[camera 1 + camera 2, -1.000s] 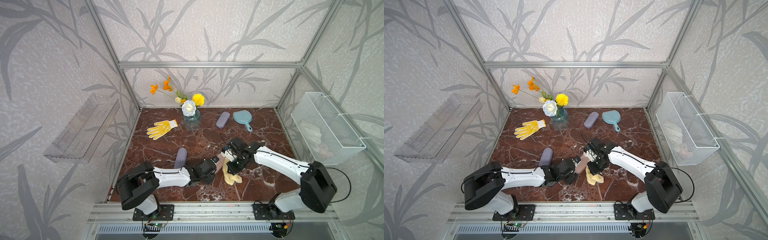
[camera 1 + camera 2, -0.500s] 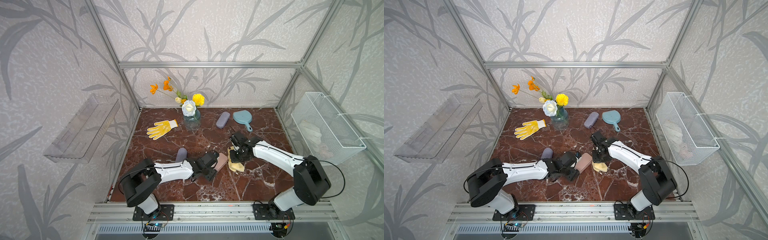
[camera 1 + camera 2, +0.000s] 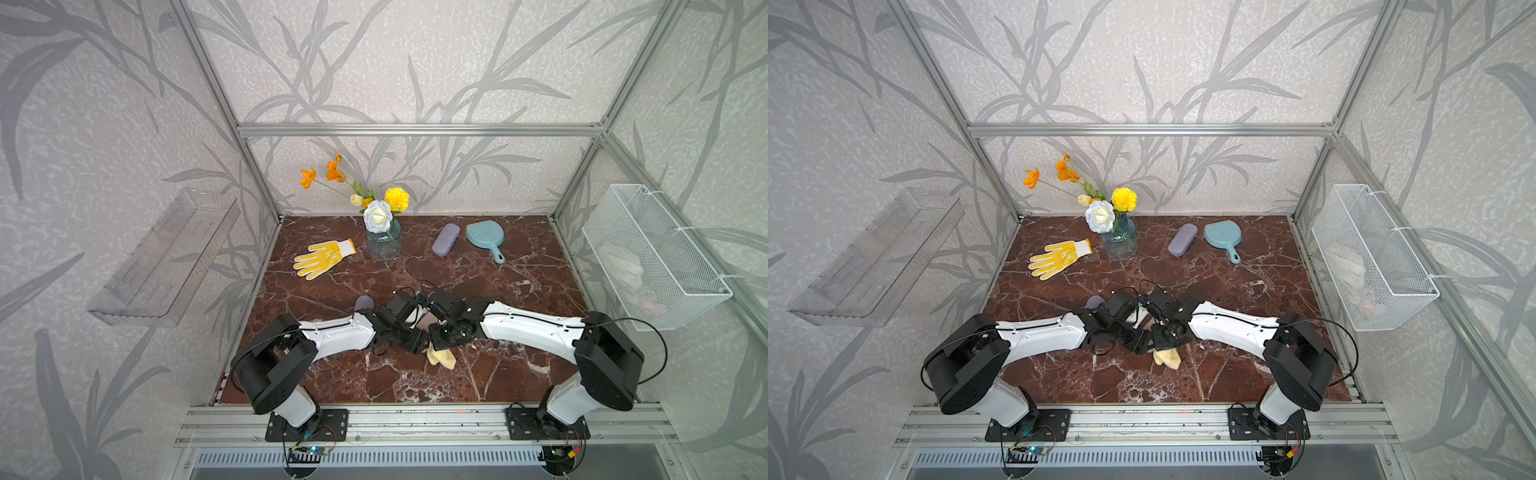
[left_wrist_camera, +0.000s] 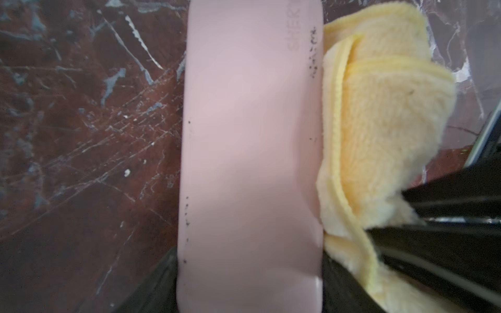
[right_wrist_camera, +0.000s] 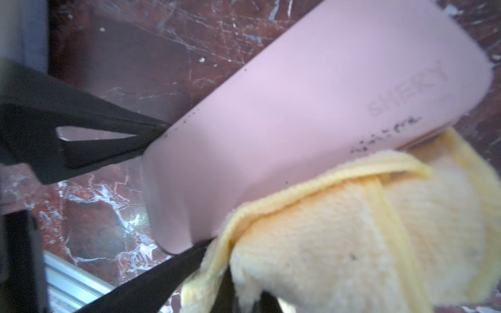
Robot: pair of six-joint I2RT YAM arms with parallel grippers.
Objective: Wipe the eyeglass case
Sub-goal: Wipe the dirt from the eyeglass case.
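Eyeglass case, pink (image 4: 249, 151): the left hand (image 4: 249, 292) has it by one short end, jaws part-open and pressed on both long sides. The case's long axis runs straight out from that hand. It looks lifted off the counter (image 4: 81, 108), going by the shadow beneath it in the right wrist view, but I can't confirm clearance.

Right hand (image 3: 439, 338) is clamped fully closed on a folded yellow cloth (image 4: 379, 122). The cloth touches one long edge of the case, on the side toward the right arm. Dark specks (image 5: 385, 132) line that same edge beside the embossed logo, near the free end. A thinner row of them sits on the opposite long edge, closer to the left hand's grip.

My read for the next stroke: the dirt runs along the long axis, the cloth is right beside it, and the right hand is the nearer one. So wipe lengthwise along that edge with the left hand bracing. The opposite edge needs the cloth carried across the lid.

In both top views the hands meet front-centre of the counter, with the case mostly hidden between them. A lilac case (image 3: 363, 303) lies just beside the left arm. A grey case (image 3: 446, 240) and a blue dustpan sit well apart at the back.
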